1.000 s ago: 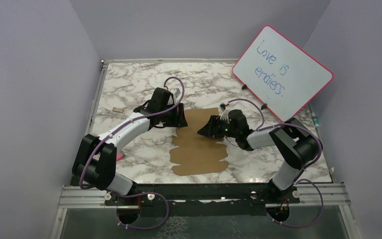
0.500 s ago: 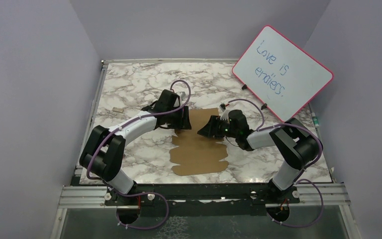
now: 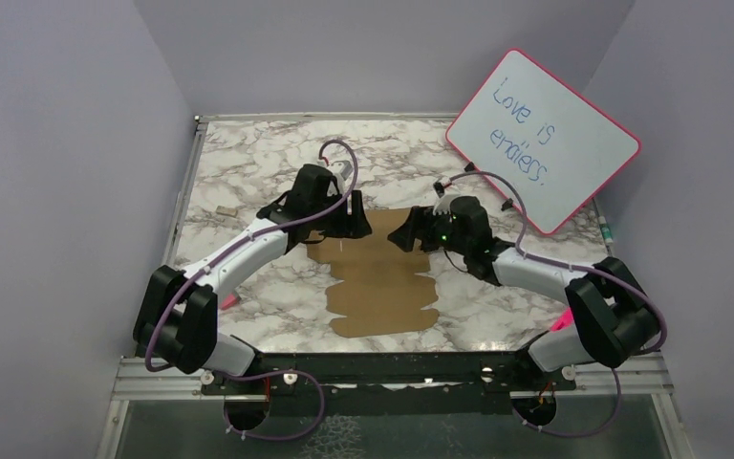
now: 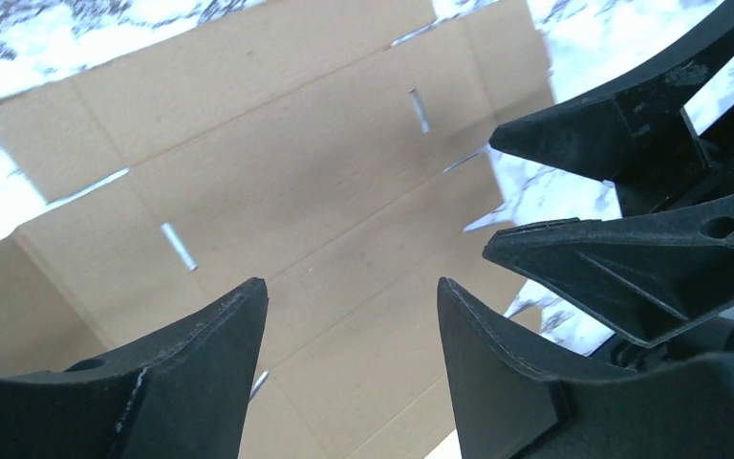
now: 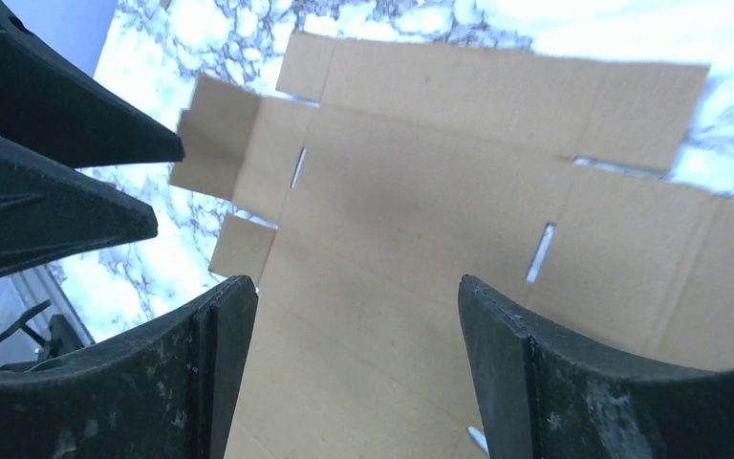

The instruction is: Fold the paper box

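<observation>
From above, the paper box (image 3: 382, 277) lies as a flat brown sheet in the middle of the frame on the marble table (image 3: 248, 163). Its far end sits between the two arms. The left gripper (image 3: 349, 226) hangs over the sheet's upper left corner and the right gripper (image 3: 404, 234) over its upper right corner. A whiteboard (image 3: 543, 141) leans at the upper right, and a tan scrap (image 3: 225, 209) lies at the left.

In the left wrist view, the left gripper's fingers stand spread at the bottom of the frame with nothing between them (only flat cardboard with slits shows in the gap). The right gripper's fingers point in from the right edge.

In the right wrist view, the right gripper is likewise spread wide and grips nothing. The sheet fills the centre, and the left gripper's fingers enter at the upper left.
</observation>
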### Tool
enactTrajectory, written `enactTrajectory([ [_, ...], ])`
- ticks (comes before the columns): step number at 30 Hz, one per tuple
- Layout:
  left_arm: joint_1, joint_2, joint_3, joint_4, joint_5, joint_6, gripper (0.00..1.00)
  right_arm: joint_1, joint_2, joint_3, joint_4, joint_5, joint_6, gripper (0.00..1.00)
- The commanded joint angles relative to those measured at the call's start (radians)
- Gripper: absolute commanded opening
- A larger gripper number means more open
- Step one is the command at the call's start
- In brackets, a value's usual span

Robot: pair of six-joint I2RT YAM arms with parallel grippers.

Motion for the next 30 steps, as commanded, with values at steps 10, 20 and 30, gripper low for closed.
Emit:
enactTrajectory([
  [10, -0.002, 0.114, -0.071, 0.333, 0.083, -0.139, 0.7, -0.148, 0.157, 0.245, -0.215, 0.099, -0.146, 0.83],
  [20, 0.004, 0.295, -0.029, 0.355, 0.084, -0.109, 0.7, -0.181, 0.362, 0.401, -0.27, 0.027, -0.123, 0.74],
  [30, 0.004, 0.356, -0.036, 0.359, 0.104, -0.114, 0.7, -0.188, 0.449, 0.435, -0.261, -0.029, -0.09, 0.7],
])
